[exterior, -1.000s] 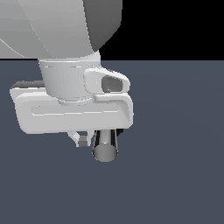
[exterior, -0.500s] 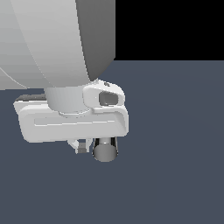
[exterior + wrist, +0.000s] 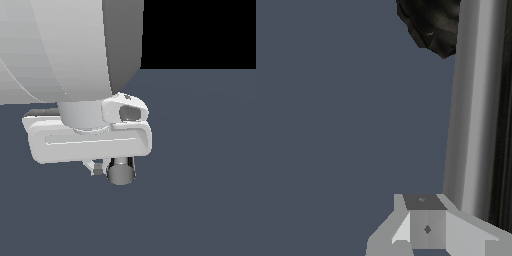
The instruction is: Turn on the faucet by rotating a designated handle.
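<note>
In the exterior view the handle (image 3: 120, 171) shows as a short chrome bar with a flat grey end, just below the white hand. My gripper (image 3: 98, 168) sits right beside it on the exterior view's left, and only a small fingertip shows under the hand. In the wrist view the handle (image 3: 476, 110) is a long chrome bar. The gripper (image 3: 426, 226) rests against its side, with the jaws together and nothing between them. The faucet's black ribbed base (image 3: 431, 22) lies at the far end of the bar. The black elbow is hidden.
The big white arm link (image 3: 65, 50) fills the upper part of the exterior view on its left and hides much of the scene. The dark grey-blue floor (image 3: 200, 200) surrounds the faucet.
The arm's upper link has swung further into the exterior view and the hand has tilted a little. The handle's end stays at nearly the same spot.
</note>
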Controlling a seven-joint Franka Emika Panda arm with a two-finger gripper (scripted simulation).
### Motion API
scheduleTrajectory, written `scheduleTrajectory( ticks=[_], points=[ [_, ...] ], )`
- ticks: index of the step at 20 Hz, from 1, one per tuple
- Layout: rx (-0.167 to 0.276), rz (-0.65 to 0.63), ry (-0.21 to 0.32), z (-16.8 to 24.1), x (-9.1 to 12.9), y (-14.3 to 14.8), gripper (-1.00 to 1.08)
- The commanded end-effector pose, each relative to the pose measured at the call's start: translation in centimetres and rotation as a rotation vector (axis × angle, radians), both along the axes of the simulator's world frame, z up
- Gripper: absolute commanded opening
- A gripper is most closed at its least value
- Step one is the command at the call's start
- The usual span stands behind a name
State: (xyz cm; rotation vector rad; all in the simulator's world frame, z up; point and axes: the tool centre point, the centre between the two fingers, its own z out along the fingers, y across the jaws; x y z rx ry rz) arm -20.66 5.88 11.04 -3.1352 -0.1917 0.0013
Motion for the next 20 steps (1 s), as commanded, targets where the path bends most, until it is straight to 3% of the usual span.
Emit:
scheduleTrajectory(
  ticks=[1,20],
  points=[
    [0.0,-0.009,-0.001,0.0,0.3,-1.4,-1.0],
    [0.0,-0.008,-0.001,0.0,1.9,-9.9,-1.0]
  ],
)
